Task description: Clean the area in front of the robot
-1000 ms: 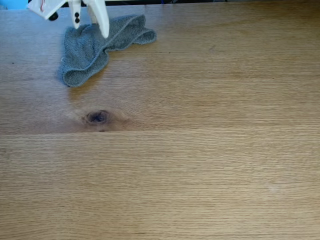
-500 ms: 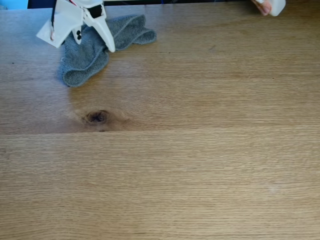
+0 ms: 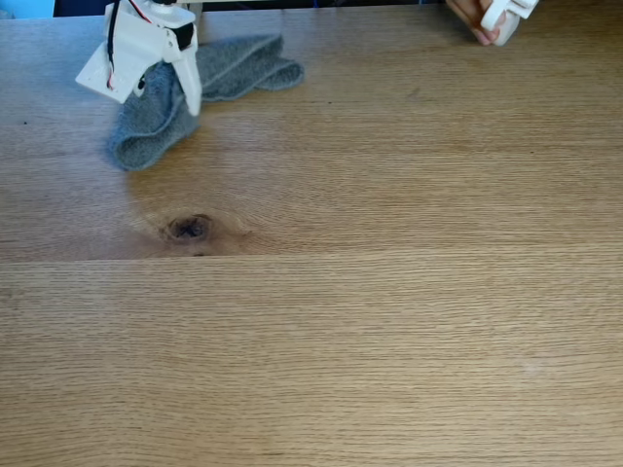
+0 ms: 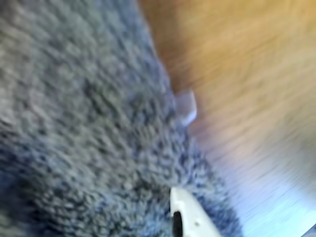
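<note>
The light-brown wooden tabletop (image 3: 389, 311) fills the fixed view, with a dark knot (image 3: 190, 228) left of centre. A crumpled grey terry cloth (image 3: 156, 122) lies at the far left. The robot's white gripper (image 3: 170, 97) comes down onto the cloth from above, its long white finger (image 3: 192, 89) pointing at the fabric. In the blurred wrist view the cloth (image 4: 84, 123) covers the left side. The gripper (image 4: 183, 155) shows two tips standing apart with cloth pile between them, so it looks open.
At the top right of the fixed view a person's hand (image 3: 472, 17) holds a small white object (image 3: 506, 17) just above the table. The table's far edge runs along the top of the frame.
The gripper has dropped lower onto the cloth, whose left part bunched narrower. The hand with the white object came in at the top right and moved left.
</note>
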Robot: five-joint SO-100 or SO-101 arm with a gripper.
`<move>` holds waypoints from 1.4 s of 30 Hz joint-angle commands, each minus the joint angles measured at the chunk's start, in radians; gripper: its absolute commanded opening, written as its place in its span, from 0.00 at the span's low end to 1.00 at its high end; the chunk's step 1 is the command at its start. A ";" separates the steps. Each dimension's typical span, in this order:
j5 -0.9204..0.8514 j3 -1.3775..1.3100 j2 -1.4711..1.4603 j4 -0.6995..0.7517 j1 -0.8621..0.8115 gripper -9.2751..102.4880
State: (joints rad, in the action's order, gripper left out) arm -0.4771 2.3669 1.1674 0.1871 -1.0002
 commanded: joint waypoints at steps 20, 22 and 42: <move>0.169 -0.046 0.534 0.508 0.225 0.08; 0.190 -0.048 0.627 0.600 0.273 0.08; 0.617 -0.044 1.186 1.362 1.238 0.08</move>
State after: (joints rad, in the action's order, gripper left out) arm 0.0813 2.3531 2.3224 1.5417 -0.0046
